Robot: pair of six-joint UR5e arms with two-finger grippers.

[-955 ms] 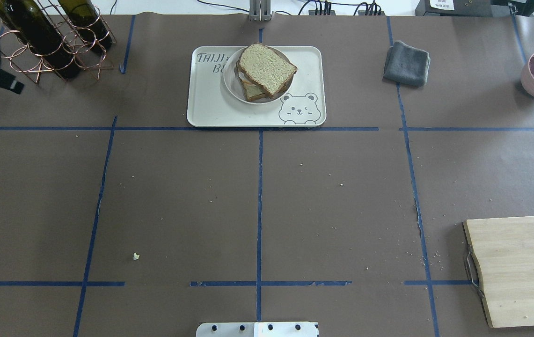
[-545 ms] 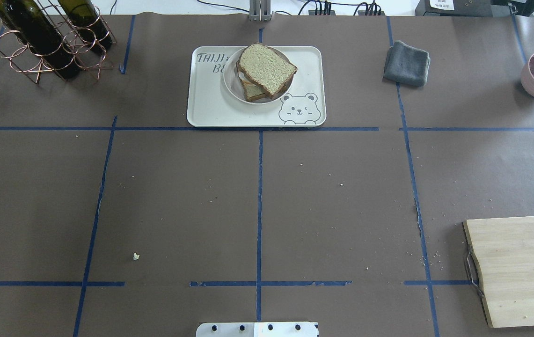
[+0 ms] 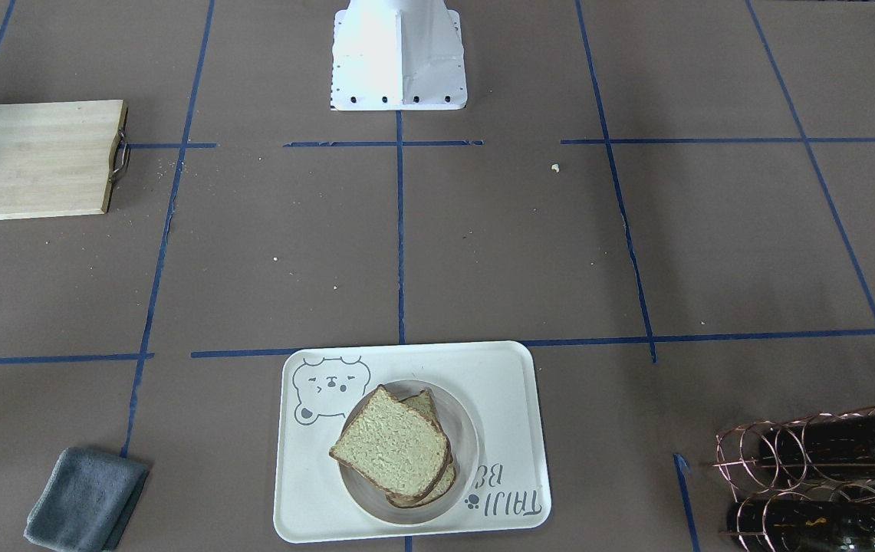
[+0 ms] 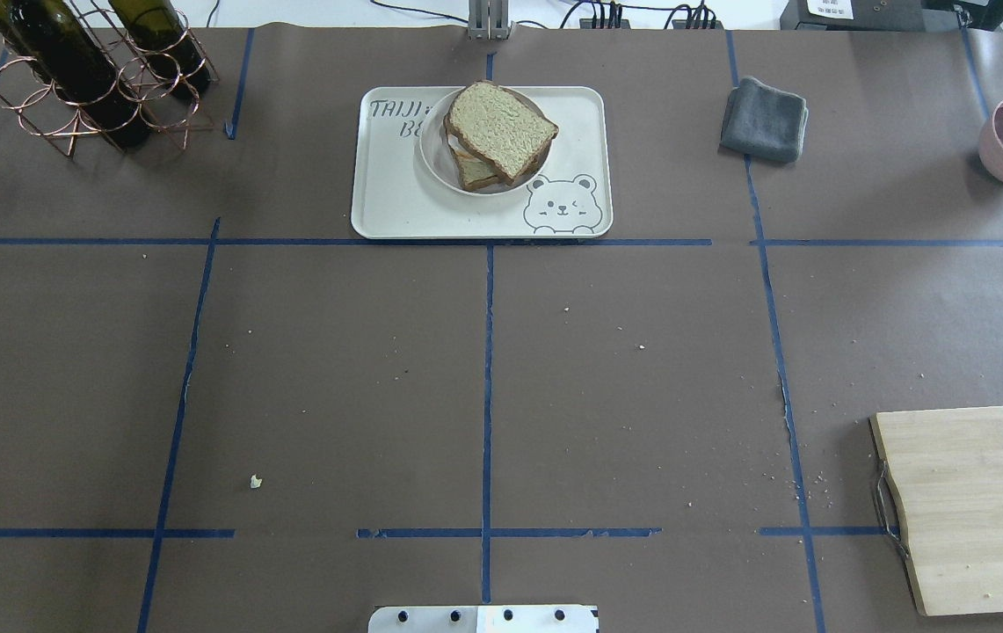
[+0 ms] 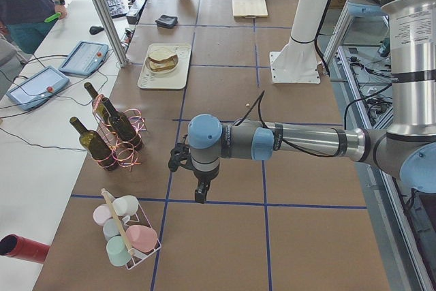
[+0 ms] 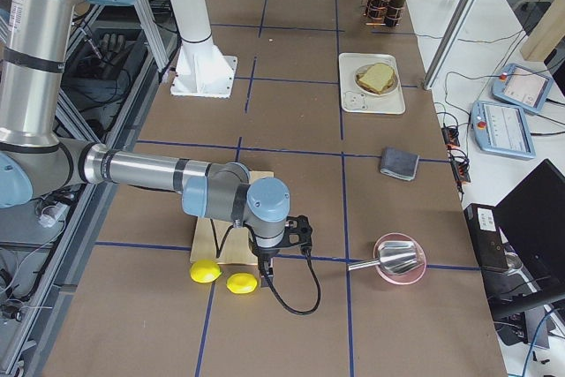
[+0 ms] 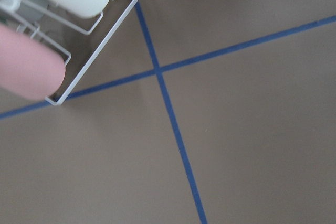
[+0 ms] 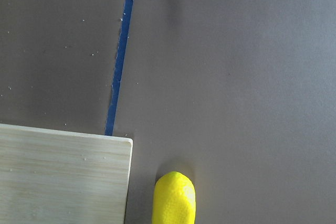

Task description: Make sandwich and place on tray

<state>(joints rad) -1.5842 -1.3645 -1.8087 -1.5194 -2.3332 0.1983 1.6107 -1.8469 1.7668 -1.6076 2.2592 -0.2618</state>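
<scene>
Left pincer (image 5: 200,194) is pointing straight down over the brown-paper counter (image 4: 334,352), nr a wire cup rack (image 7: 94,51). Only the side view is showing it, so can't tell if it's open or closed. Left arm is stretching out level, wrist bent down. Sandwich (image 4: 499,129), rough tan bread w/ dark crust, is lying on a round white plate (image 4: 431,163) on the smooth cream tray (image 4: 396,198), far-centre. Right pincer (image 6: 267,273) is hanging down beside the pale wooden board (image 8: 58,177) & a bumpy yellow lemon (image 8: 175,200). Its opening can't be told either. Right arm is reaching low & level.
</scene>
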